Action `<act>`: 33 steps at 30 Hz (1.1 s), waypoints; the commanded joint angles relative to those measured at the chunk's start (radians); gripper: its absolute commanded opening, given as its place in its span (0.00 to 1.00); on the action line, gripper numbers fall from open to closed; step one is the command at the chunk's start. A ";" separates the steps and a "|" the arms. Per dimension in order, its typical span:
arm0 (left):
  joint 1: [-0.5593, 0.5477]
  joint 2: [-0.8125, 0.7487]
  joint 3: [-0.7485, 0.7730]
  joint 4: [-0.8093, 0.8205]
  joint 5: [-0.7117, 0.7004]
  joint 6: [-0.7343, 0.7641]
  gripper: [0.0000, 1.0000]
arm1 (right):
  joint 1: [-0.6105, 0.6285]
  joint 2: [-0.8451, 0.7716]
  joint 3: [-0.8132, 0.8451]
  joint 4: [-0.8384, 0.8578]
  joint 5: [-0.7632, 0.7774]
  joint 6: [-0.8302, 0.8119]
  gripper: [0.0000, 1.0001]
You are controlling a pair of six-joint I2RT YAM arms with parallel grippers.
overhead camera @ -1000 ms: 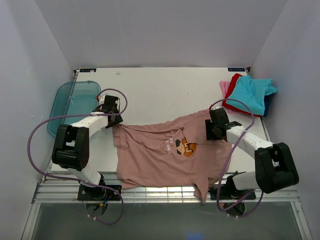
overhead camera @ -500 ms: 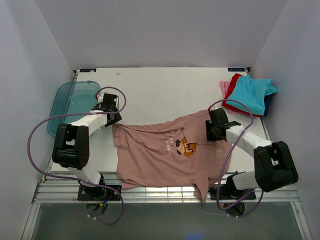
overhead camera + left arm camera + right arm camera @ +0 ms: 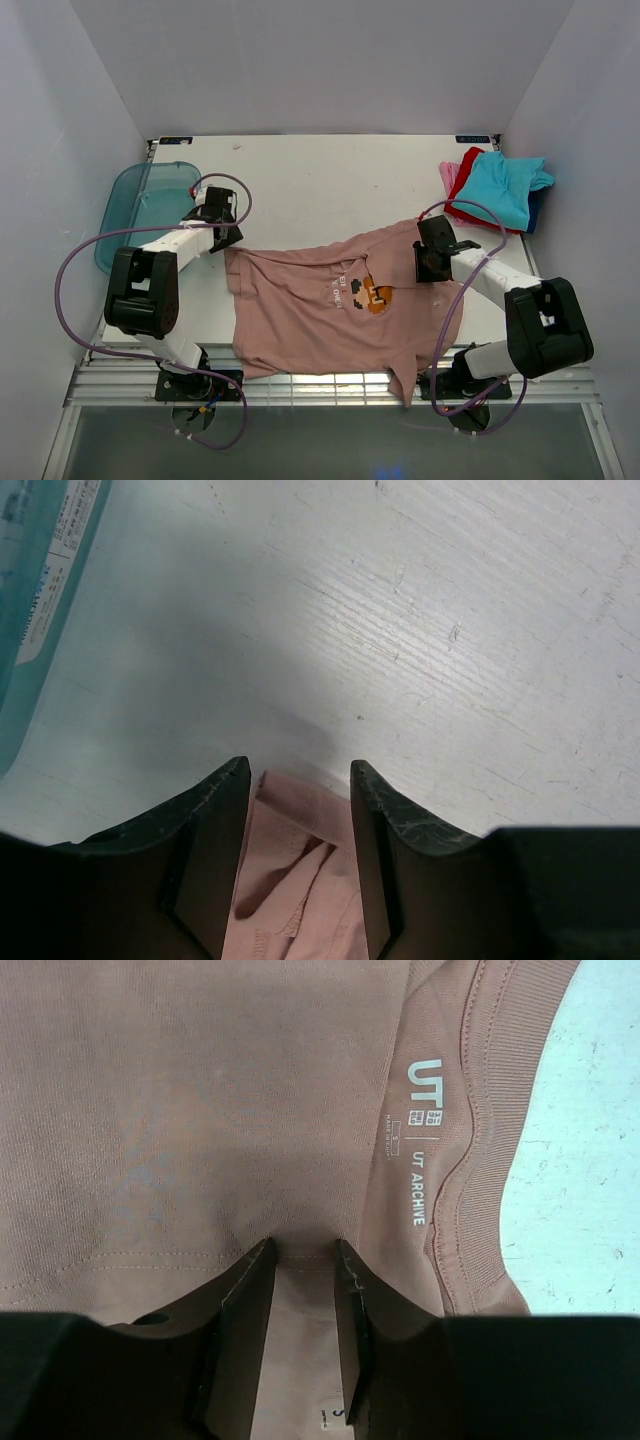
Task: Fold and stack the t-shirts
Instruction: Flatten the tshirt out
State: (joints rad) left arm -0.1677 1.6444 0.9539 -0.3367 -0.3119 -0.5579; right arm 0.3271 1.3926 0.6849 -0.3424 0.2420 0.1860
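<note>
A dusty-pink t-shirt (image 3: 310,325) with a pixel-art print (image 3: 373,294) lies spread across the table front, its collar (image 3: 480,1150) to the right. My left gripper (image 3: 226,240) sits at the shirt's far left corner, and its half-open jaws (image 3: 298,770) are closing over the bunched pink corner (image 3: 300,880). My right gripper (image 3: 429,262) is down on the shirt's right part beside the collar. Its narrow jaws (image 3: 305,1245) are still part open over the pink cloth (image 3: 200,1090). The shirt's lower edge hangs over the table's near edge.
A loose pile of tees sits at the back right: turquoise (image 3: 500,185) on top, with red (image 3: 462,203), pink (image 3: 449,175) and dark blue (image 3: 537,212) under it. A translucent teal tray (image 3: 150,205) stands at the left, just beyond the left gripper, and also shows in the left wrist view (image 3: 30,610).
The left gripper has shifted very slightly towards the back. The right wrist has turned a little. The shirt lies as before.
</note>
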 commanded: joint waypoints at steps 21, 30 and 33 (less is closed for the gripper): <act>0.017 -0.014 0.057 -0.019 0.022 -0.003 0.53 | -0.010 -0.060 0.200 -0.188 0.082 -0.031 0.17; 0.017 -0.024 0.023 -0.042 0.017 -0.016 0.48 | -0.011 -0.052 0.173 -0.185 0.077 -0.030 0.16; 0.017 -0.037 0.016 -0.053 0.014 -0.017 0.46 | -0.011 -0.058 0.173 -0.184 0.075 -0.028 0.16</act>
State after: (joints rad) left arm -0.1543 1.6455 0.9791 -0.3676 -0.2966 -0.5655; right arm 0.3206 1.3472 0.8600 -0.5232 0.3050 0.1646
